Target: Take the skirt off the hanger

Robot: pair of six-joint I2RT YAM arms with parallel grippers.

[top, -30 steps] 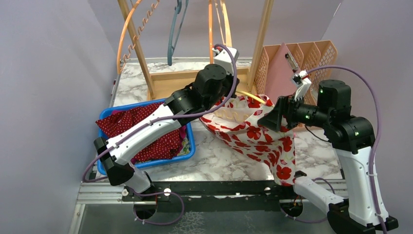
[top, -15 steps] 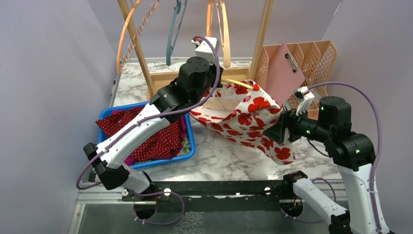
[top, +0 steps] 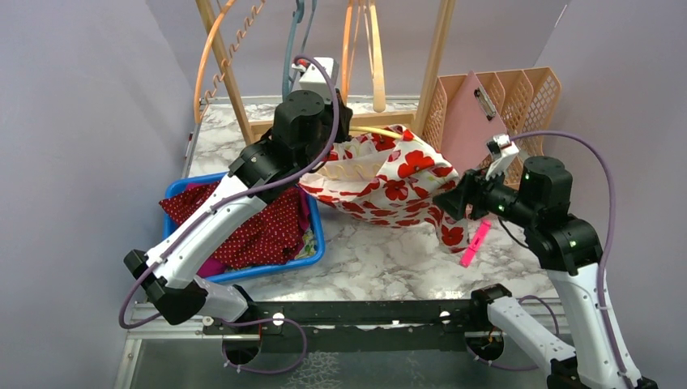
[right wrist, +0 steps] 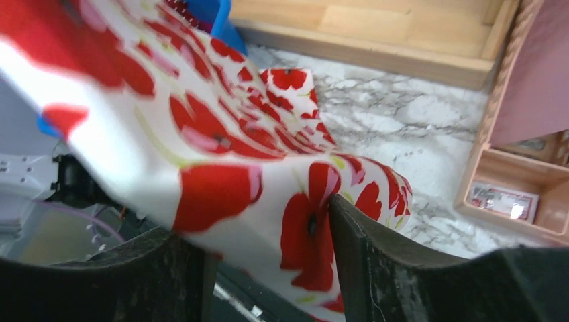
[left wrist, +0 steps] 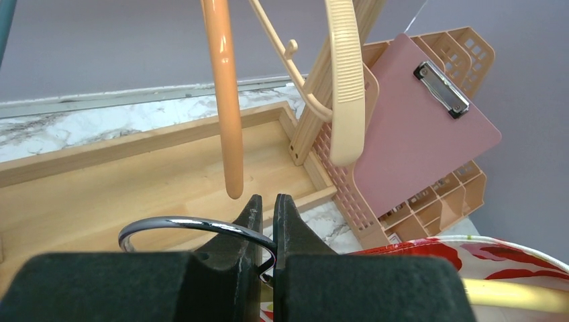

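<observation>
The right pincer (right wrist: 265, 225) stands spread. The poppy-print skirt (right wrist: 221, 194) lies loose across its gap and is not nipped, as far as the wrist view shows. Half a second ago the cloth ran stretched from this pincer. Now it hangs from the hanger between the two pincers, with one fold trailing beneath it to the worktop (top: 364, 259). A pink marker-like stick (top: 475, 244) has come to light on the pincer's near side.

Farther off, the left pincer (left wrist: 267, 204) is clenched on the chrome hook (left wrist: 181, 223) of the yellow hanger (top: 374, 130), which it has carried leftward and out toward the wooden rack (top: 437, 65). To this pincer's right the hanger bar runs into the skirt's waist. The skirt has therefore been dragged along rather than freed, and it likely needs a fresh grip and a counter-pull.
</observation>
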